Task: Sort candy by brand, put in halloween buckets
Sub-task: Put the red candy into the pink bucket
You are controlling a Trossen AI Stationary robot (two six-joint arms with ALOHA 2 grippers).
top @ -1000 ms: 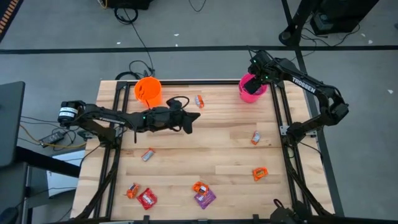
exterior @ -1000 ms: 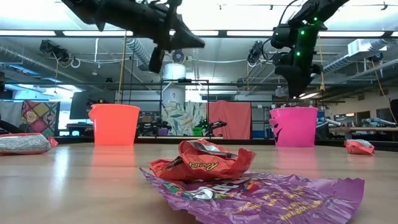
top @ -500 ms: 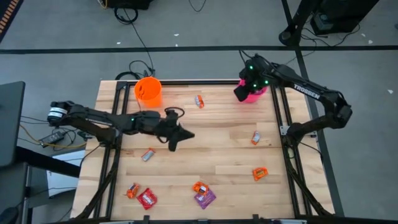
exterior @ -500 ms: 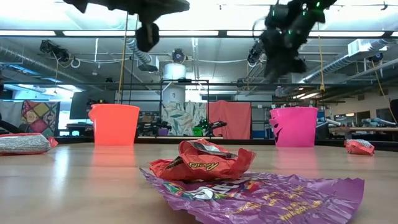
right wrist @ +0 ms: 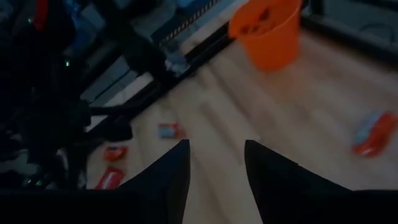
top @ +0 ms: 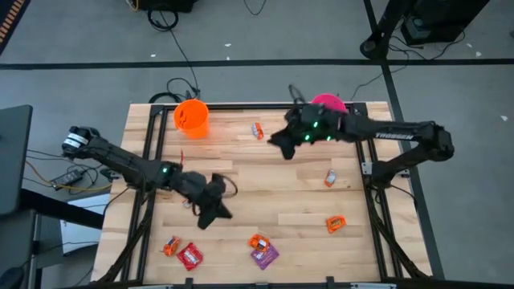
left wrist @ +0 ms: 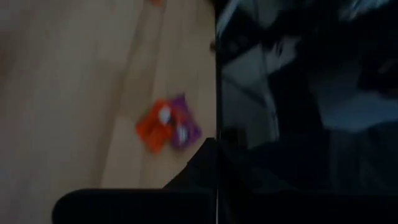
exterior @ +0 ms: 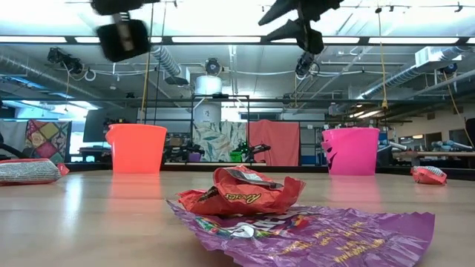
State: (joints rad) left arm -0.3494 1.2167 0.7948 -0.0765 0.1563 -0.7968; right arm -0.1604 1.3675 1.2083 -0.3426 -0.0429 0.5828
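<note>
You are working in an open lab: exposed ceiling ducts [exterior: 167, 63], strip lights [exterior: 245, 38], cabled floor [top: 241, 32].

Two buckets stand at the table's [top: 305, 193] far edge, one bucket [top: 191, 117] toward the left, the other bucket [top: 328, 102] toward the right. One candy [top: 257, 130] lies between them. Several more candies [top: 263, 254] lie scattered along the near edge.

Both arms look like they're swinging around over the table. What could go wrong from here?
The orange candy lies half on the purple candy, so a grab there might lift both brands together. The right gripper hangs open with the pink bucket just behind its arm; a careless swing could tip it. The left gripper looks blurred, so its aim may be off.
</note>
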